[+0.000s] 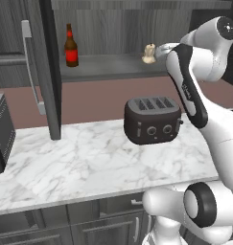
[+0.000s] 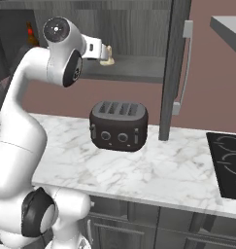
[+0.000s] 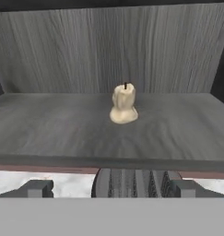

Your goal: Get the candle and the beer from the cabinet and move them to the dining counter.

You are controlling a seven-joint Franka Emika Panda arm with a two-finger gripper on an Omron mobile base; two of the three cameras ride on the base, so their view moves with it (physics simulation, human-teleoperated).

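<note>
A small cream candle (image 3: 124,104) stands upright on the cabinet (image 3: 109,129) shelf. The released pincer (image 3: 106,188) waits in front. Likely light, waxy, slippery; grip its narrower upper body.

Reddish-brown wall (image 1: 99,98), marble wall counter (image 1: 89,162), black toaster (image 1: 152,120), dark cooktop (image 2: 226,163)

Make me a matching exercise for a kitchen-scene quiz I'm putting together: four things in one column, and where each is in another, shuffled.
Things:
1. candle
2. beer
3. toaster
4. gripper

Places:
A. on the marble wall counter, below the open cabinet
B. at the left end of the cabinet shelf, upright
C. open, in front of the shelf edge, pointed at the candle
D. toward the right of the cabinet shelf, upright, untouched

Pairs: 1-D, 2-B, 3-A, 4-C
</note>
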